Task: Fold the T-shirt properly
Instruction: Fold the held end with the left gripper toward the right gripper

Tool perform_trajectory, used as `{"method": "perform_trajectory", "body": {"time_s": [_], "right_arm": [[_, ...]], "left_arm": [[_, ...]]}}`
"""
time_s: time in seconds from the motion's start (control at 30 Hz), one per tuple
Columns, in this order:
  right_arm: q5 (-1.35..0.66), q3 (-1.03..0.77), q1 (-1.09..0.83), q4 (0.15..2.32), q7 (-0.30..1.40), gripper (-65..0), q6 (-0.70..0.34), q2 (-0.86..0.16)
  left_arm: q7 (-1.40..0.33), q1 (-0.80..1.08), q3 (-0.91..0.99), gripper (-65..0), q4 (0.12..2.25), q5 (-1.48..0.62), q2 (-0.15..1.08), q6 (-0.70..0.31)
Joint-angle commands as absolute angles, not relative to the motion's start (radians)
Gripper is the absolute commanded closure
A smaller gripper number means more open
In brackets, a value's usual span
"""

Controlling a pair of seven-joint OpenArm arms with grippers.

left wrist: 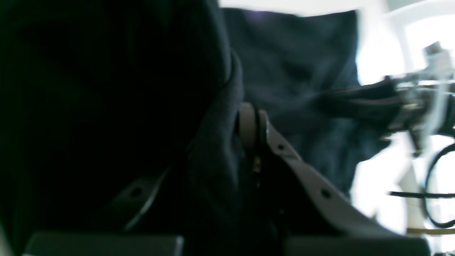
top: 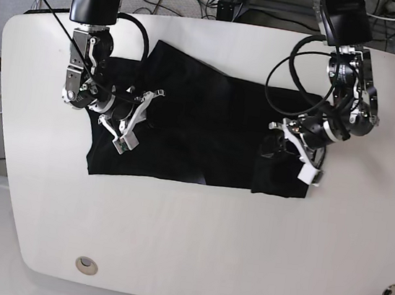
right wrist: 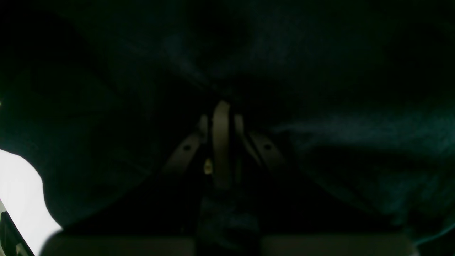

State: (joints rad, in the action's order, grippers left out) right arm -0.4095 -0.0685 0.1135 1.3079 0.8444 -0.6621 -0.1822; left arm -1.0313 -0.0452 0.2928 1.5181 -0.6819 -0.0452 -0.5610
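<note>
Two-arm grasp on the T-shirt (top: 200, 130), which lies spread, plain black side up, on the white table (top: 191, 248). In the base view the left gripper (top: 279, 145) sits at the garment's edge on that view's right and the right gripper (top: 118, 112) at the edge on that view's left, so the cloth stretches between the two end effectors with most of its body lying flat in the span that separates them. The left wrist view shows the left gripper's fingers (left wrist: 254, 124) pressed nearly together with a fold of black fabric bunched against them and draped to one side; the jaws are clenched on the T-shirt. The right wrist view shows the right gripper's fingers (right wrist: 222, 135) drawn together and black cloth filling almost the whole field ahead of and around them; this gripper too is clamped on the T-shirt. Holding opposite sides at once probably serves to keep the edge taut so that the left gripper's end can be carried inward over the shirt into an even fold while the right gripper stays in place, without sagging between the grasps. The lower hem, nearer the table's front edge than either gripper, lies unheld and fairly straight. No print is visible.
</note>
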Motion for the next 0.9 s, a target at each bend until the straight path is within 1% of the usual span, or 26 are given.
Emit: {"method": "perform_trajectory", "body": {"time_s": [0.0,0.07,0.13,0.43,0.57,0.6,0.63,0.67,0.73,0.8,0.87], "right_arm": [[-0.338,-0.064,0.107,1.3,0.924,0.0,-0.651,-0.185],[-0.338,-0.064,0.107,1.3,0.924,0.0,-0.651,-0.185],[-0.338,-0.064,0.107,1.3,0.924,0.0,-0.651,-0.185],[-0.338,-0.064,0.107,1.3,0.924,0.0,-0.651,-0.185],[-0.338,-0.062,0.107,1.3,0.924,0.0,-0.651,-0.185],[-0.338,-0.062,0.107,1.3,0.924,0.0,-0.651,-0.185],[-0.338,-0.062,0.107,1.3,0.924,0.0,-0.651,-0.185],[-0.338,-0.062,0.107,1.3,0.924,0.0,-0.651,-0.185],[-0.338,-0.062,0.107,1.3,0.924,0.0,-0.651,-0.185],[-0.338,-0.062,0.107,1.3,0.924,0.0,-0.651,-0.185],[-0.338,-0.062,0.107,1.3,0.924,0.0,-0.651,-0.185]], "left_arm": [[-1.015,-0.071,0.283,0.0,1.535,-0.71,-0.061,-0.544],[-1.012,-0.076,0.257,-0.1,1.535,-0.71,-0.081,-0.496],[-1.012,-0.076,0.24,-0.1,1.535,-0.713,-0.085,-0.473],[-1.012,-0.076,0.159,0.0,1.535,-0.711,-0.105,-0.467],[-1.012,-0.076,0.156,-1.0,1.535,-0.711,-0.105,-0.467],[-1.013,-0.076,0.148,-3.4,1.535,-0.711,-0.105,-0.467],[-1.013,-0.076,0.136,-8.0,1.535,-0.711,-0.105,-0.467],[-1.013,-0.076,0.125,-13.6,1.535,-0.71,-0.105,-0.467],[-1.015,-0.076,0.09,-27.5,1.535,-0.71,-0.102,-0.467],[-1.018,-0.077,0.027,-38.1,1.535,-0.71,-0.099,-0.467],[-1.024,-0.099,-0.048,-44.2,1.537,-0.714,-0.097,-0.467]]}}
